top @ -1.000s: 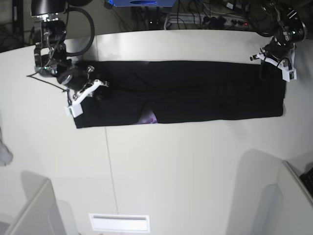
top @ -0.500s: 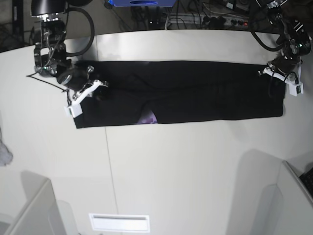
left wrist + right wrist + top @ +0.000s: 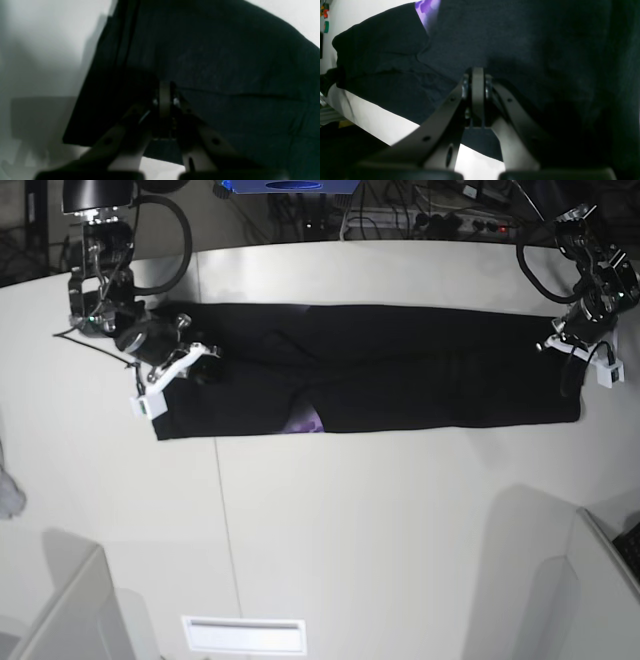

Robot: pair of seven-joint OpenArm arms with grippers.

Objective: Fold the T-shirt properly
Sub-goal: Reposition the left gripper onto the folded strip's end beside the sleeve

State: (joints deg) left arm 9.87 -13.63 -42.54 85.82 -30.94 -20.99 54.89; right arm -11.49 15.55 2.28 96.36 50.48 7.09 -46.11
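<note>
The T-shirt [image 3: 400, 370] lies folded into a long black strip across the far half of the white table [image 3: 350, 530]. A small purple patch [image 3: 305, 420] peeks out at its near edge. My right gripper [image 3: 205, 365] hovers above the strip's left end. In the right wrist view its jaws stand shut, and the gripper [image 3: 477, 72] is over the black cloth [image 3: 520, 37] below the purple patch [image 3: 427, 10]. My left gripper [image 3: 572, 370] hangs at the strip's right end. In the left wrist view this gripper [image 3: 165, 86] is also shut, just over the cloth [image 3: 225, 62] near its edge.
Cables and a power strip [image 3: 440, 220] run behind the table's far edge. Pale box corners stand at the near left [image 3: 60, 610] and near right [image 3: 600, 580]. A white slotted plate [image 3: 245, 635] sits at the front, and a white object [image 3: 8, 495] at the left edge.
My left gripper has swung from the T-shirt's far right corner toward me, down along its right end. The right gripper and the cloth have stayed put.
</note>
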